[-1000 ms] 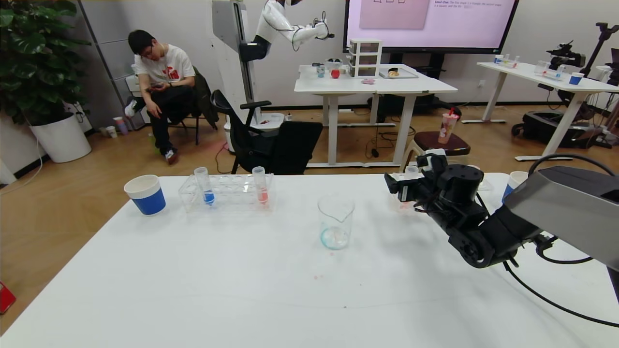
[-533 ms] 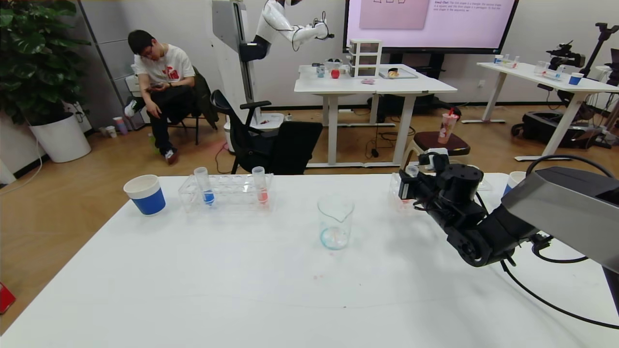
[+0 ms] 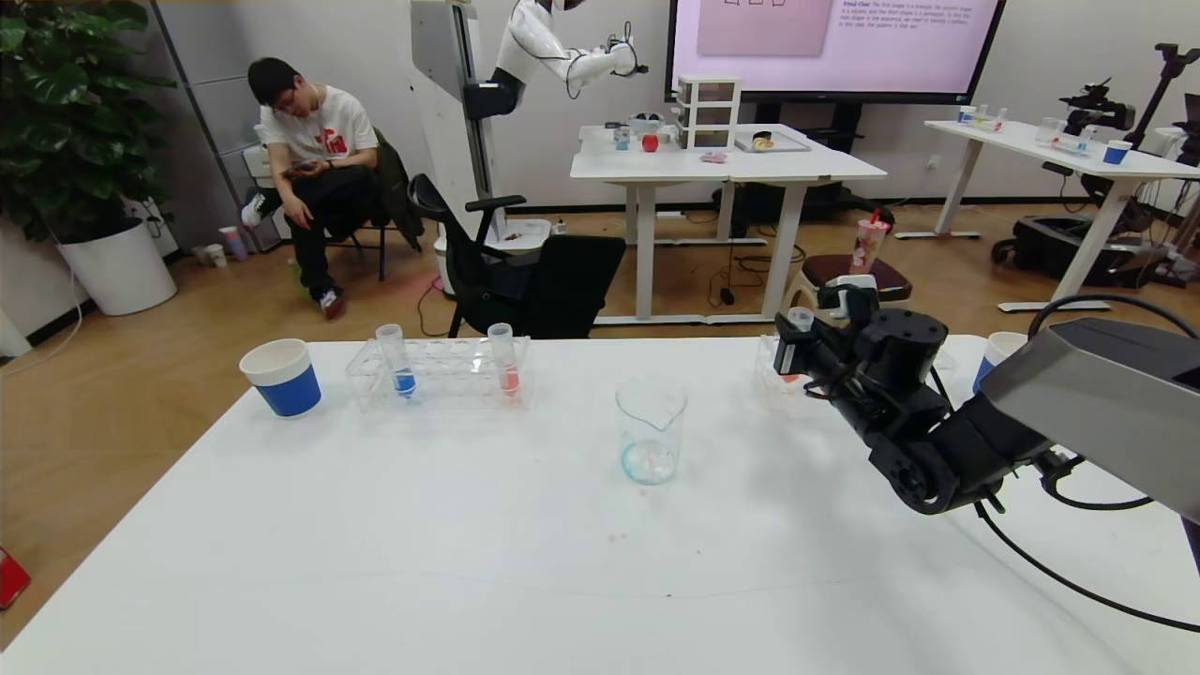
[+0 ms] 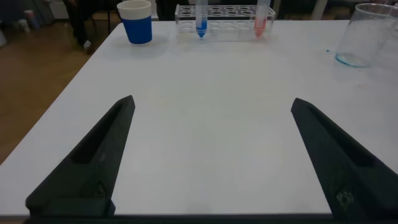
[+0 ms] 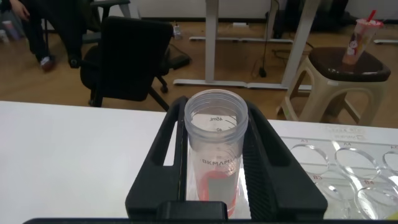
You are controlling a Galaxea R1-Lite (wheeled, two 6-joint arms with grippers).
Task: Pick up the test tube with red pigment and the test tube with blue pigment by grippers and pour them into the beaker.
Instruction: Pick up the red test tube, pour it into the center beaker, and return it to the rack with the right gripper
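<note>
My right gripper [image 3: 793,354] is shut on a test tube with red pigment [image 5: 216,152], held upright over the clear rack [image 3: 771,375] at the table's far right. The tube's open mouth [image 3: 799,319] shows above the fingers [image 5: 268,158]. A test tube with blue pigment [image 3: 402,362] and a second red tube [image 3: 507,361] stand in the left rack [image 3: 441,375]. The beaker [image 3: 651,429] stands mid-table between the racks, apart from both grippers. My left gripper [image 4: 212,101] is open and empty, low over the near table, facing the blue tube [image 4: 201,17], red tube [image 4: 260,17] and beaker [image 4: 371,34].
A blue-and-white paper cup [image 3: 282,377] stands left of the left rack, another [image 3: 994,356] at the far right behind my right arm. The right rack's empty holes [image 5: 354,162] lie beside the held tube. A black cable [image 3: 1059,581] trails over the table's right side.
My right gripper has moved slightly up at the right rack, and the red tube now sits a little higher between its fingers. Nothing else moved.
</note>
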